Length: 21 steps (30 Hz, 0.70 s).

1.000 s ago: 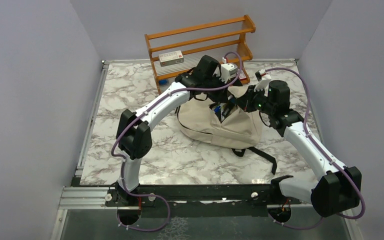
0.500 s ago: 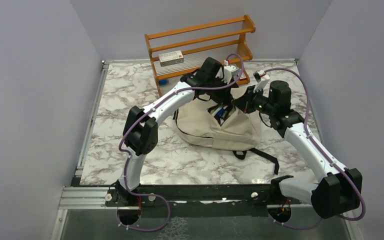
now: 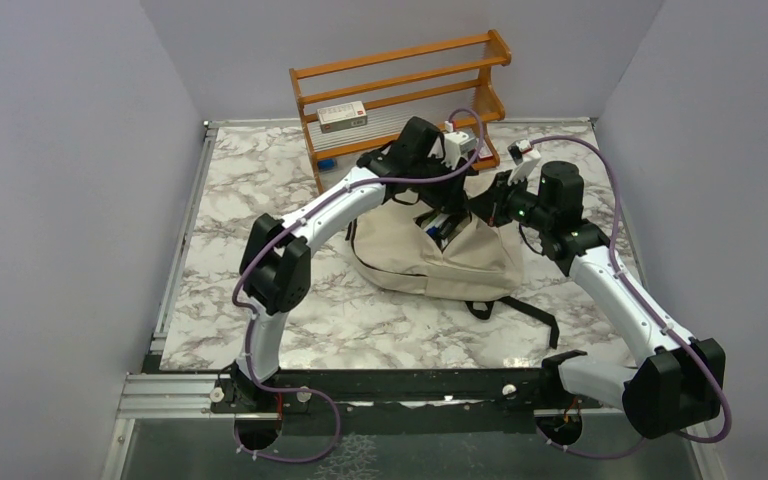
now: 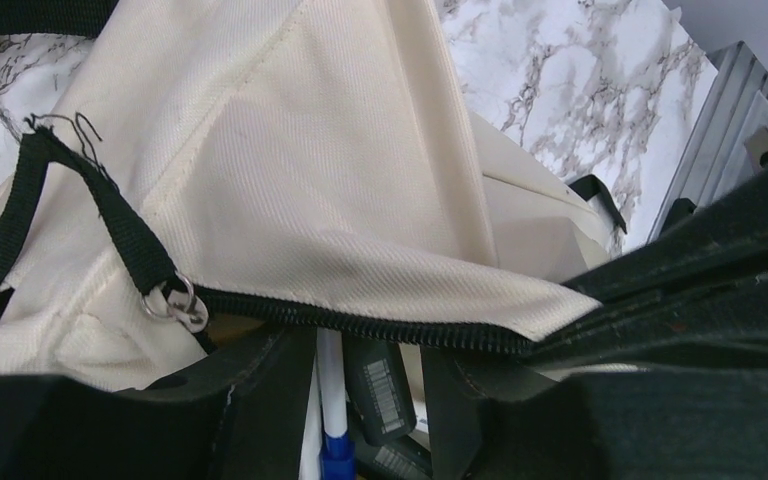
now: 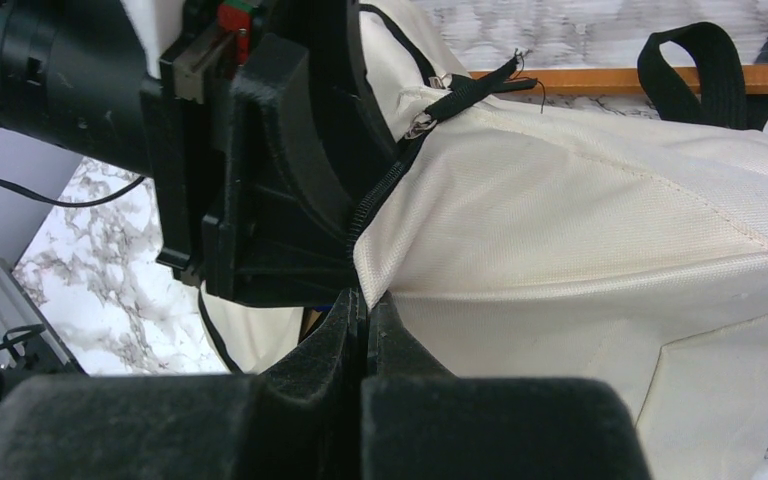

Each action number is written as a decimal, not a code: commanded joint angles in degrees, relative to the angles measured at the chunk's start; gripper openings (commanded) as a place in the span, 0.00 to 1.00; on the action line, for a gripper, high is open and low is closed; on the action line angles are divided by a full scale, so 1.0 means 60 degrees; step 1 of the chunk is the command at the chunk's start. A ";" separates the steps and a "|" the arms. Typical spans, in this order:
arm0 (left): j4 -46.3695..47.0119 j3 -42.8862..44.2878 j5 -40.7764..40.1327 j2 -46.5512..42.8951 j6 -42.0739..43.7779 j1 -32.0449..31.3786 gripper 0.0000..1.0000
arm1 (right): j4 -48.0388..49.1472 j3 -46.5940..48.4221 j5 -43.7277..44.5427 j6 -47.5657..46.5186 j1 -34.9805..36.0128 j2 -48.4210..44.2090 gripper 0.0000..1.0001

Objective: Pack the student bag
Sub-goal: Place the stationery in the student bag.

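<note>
In the upper middle of the tabletop (image 3: 250,190), the student bag (image 3: 430,255) lies with its mouth open. The left claw (image 4: 360,400), pinched shut a second ago, now stands parted over the opening, holding nothing. The right claw (image 5: 365,320) is clamped on the bag's zipper edge. Inside are a white-and-blue pen (image 4: 332,420) and a dark barcoded item (image 4: 385,385).

Both arms reach forward, wrists close together. The left gripper (image 4: 368,405) stands parted; the right gripper (image 5: 364,318) pinches the student bag (image 5: 580,220) by its edge.
</note>
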 commanded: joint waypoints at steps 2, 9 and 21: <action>0.0357 -0.0456 -0.0164 -0.1133 0.0167 0.0062 0.43 | 0.0998 0.0064 -0.0369 0.0047 0.0052 -0.0417 0.01; 0.0353 -0.1043 -0.0128 -0.2104 0.0355 0.0214 0.43 | 0.0967 0.0013 -0.0070 0.0046 0.0054 -0.0325 0.01; 0.0601 -0.2647 -0.2330 -0.3050 0.0634 0.0466 0.46 | 0.0953 -0.0041 0.0102 0.0149 0.0052 -0.0179 0.01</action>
